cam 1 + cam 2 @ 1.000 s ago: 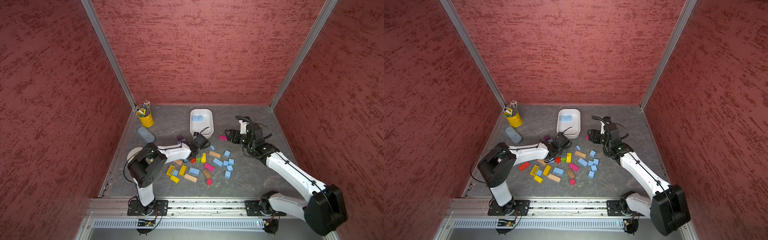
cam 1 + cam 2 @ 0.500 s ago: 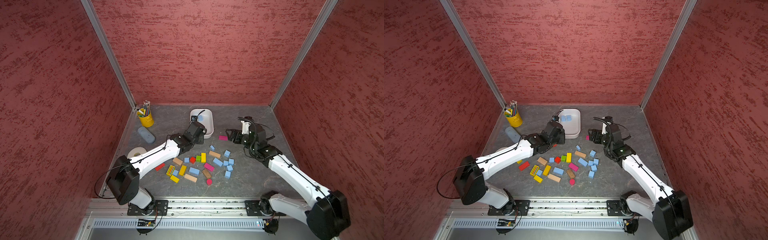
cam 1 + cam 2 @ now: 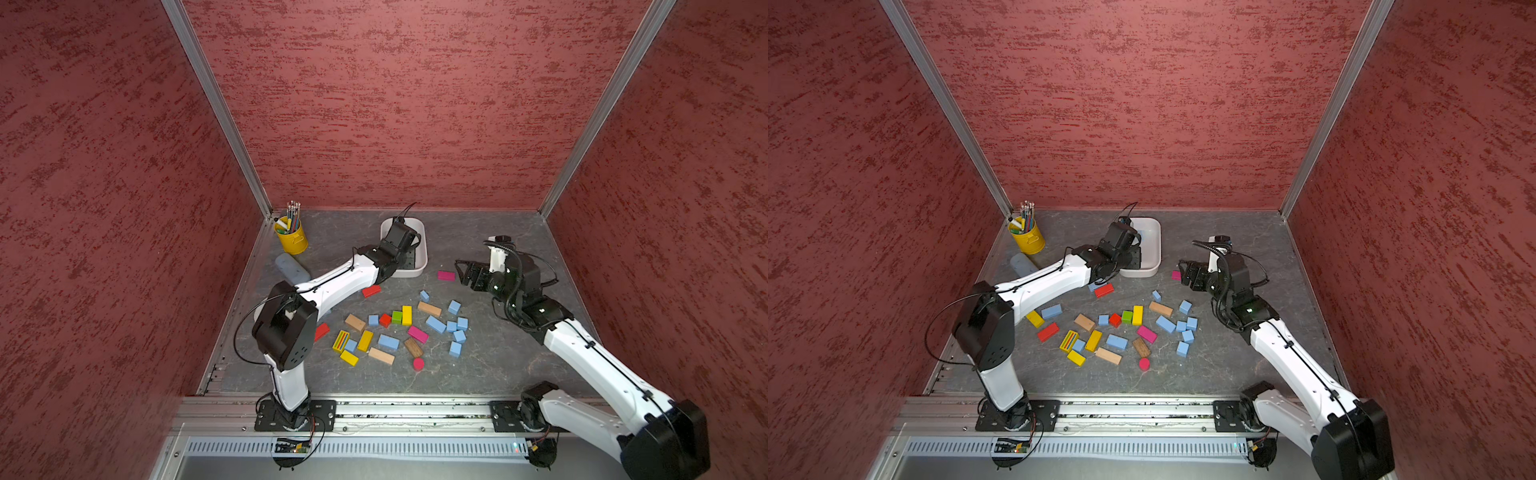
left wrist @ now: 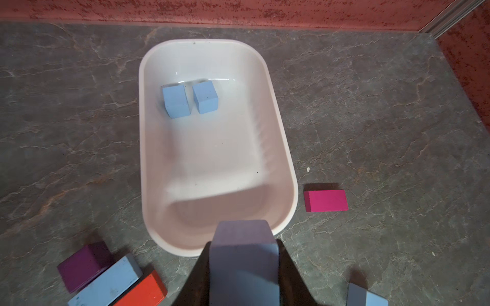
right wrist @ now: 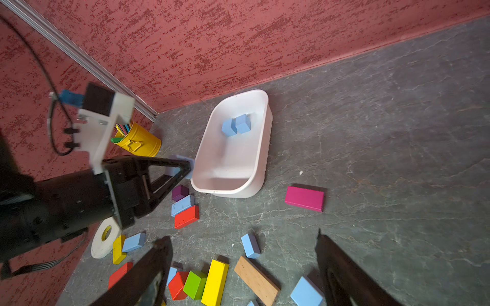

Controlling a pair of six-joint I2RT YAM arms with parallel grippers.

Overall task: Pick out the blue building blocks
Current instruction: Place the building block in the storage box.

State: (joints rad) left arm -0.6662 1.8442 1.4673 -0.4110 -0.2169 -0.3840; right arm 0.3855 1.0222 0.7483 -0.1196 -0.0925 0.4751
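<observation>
We can read no text, label, brand or number in any view. The tape roll [image 5: 98, 246] carries a yellow-green print inside its core, but it's too blurred for us to read.

Left gripper [image 5: 184, 169] is up and away from the scattered pile [image 3: 399, 332], blue block [image 4: 242, 251] clamped in its jaws, and swings back to the white tray [image 4: 141, 159], reaching its near rim.
</observation>
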